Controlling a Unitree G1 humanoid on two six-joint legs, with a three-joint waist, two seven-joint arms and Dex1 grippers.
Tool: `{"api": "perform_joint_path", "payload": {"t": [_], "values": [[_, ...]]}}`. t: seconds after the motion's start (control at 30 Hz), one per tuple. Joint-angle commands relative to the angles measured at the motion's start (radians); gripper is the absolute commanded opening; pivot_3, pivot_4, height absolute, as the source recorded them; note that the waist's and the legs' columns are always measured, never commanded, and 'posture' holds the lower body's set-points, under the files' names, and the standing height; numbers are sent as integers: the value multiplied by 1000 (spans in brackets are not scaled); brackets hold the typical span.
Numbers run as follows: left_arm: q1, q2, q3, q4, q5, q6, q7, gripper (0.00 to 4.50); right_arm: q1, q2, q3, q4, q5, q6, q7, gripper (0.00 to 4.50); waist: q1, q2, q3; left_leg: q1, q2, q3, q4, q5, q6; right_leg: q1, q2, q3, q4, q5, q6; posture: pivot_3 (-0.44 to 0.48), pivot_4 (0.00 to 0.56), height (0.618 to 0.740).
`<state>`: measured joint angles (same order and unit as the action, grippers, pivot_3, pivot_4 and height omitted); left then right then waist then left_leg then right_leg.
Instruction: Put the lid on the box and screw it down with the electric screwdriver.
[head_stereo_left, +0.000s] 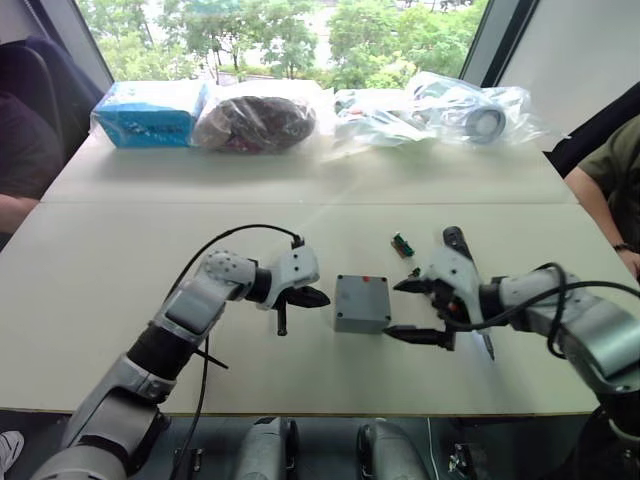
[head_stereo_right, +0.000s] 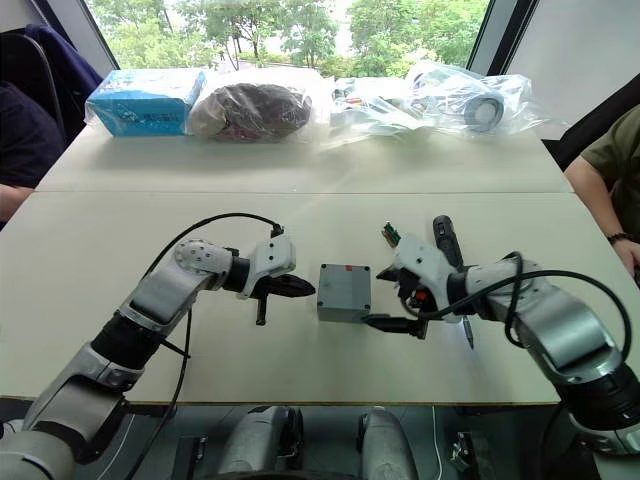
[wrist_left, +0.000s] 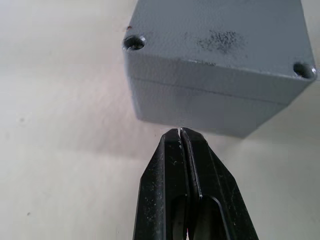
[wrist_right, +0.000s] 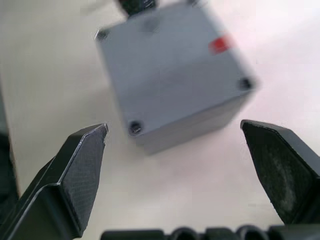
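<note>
The grey box (head_stereo_left: 361, 312) stands at mid-table, and the flat grey lid (wrist_left: 220, 40) sits on top of it with a seam showing between them. Screw holes show at the lid's corners, and there is a red mark (wrist_right: 220, 44) near one edge. My left gripper (head_stereo_left: 318, 297) is shut, with nothing in it. Its tip (wrist_left: 180, 132) is just short of the box's left side. My right gripper (head_stereo_left: 396, 308) is open just right of the box, one finger towards each side. The black electric screwdriver (head_stereo_right: 442, 235) lies on the table behind my right wrist.
A small green part (head_stereo_left: 402, 242) lies behind the box to the right. Along the far edge lie a blue packet (head_stereo_left: 150, 112), a dark bag (head_stereo_left: 255, 122) and clear plastic bags (head_stereo_left: 450, 110). One person sits at the left edge (head_stereo_left: 20, 150) and another at the right edge (head_stereo_left: 615, 180).
</note>
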<state>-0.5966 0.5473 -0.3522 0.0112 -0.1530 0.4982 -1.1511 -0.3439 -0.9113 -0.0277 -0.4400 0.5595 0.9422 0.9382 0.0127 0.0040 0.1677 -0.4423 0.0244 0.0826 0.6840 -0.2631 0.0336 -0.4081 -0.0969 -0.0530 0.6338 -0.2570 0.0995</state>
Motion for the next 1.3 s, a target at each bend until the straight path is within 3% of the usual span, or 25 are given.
{"api": "perform_joint_path", "payload": {"t": [0.03, 0.2, 0.33, 0.43, 0.6, 1.3], "values": [[-34, -2, 113, -27, -81, 37, 15, 0, -66, 60, -138, 119, 46, -25, -51, 4437, 1, 0, 0, 0, 0, 0, 0, 0, 0, 0, 0, 0, 0, 0, 0, 0, 150, 740], [-72, -30, 162, -43, -127, 74, 44, 0, -148, 206, -82, 392, -124, -256, -189, 4437, -1, -2, -1, 0, -1, 0, 0, 0, 0, 0, 0, 0, 0, 0, 0, 0, 150, 740], [-73, -34, 149, -75, -128, 82, 60, 0, -197, 260, -12, 561, -218, -377, -194, 4437, -1, 0, 0, 0, -2, 1, -1, 3, -5, 0, 0, 1, 0, 0, 1, 0, 150, 740], [-71, -36, 152, -98, -131, 92, 77, 0, -230, 278, 21, 648, -278, -433, -212, 3791, -3, -1, 0, 0, -3, 1, -1, 4, -7, -1, 0, 1, 1, 0, 2, 0, 150, 740], [-60, -24, 156, -144, -140, 115, 93, 0, -250, 289, 31, 699, -295, -460, -187, 2125, -1, -1, 0, 0, -1, 1, -1, 4, -7, -1, 0, 1, 1, 0, 2, 0, 150, 740], [-47, -12, 136, -153, -135, 107, 102, 0, -259, 332, 26, 750, -322, -487, -178, 2125, -2, -1, 0, 0, -1, 1, -1, 4, -7, 0, 0, 1, 1, 0, 2, 0, 150, 740]]}}
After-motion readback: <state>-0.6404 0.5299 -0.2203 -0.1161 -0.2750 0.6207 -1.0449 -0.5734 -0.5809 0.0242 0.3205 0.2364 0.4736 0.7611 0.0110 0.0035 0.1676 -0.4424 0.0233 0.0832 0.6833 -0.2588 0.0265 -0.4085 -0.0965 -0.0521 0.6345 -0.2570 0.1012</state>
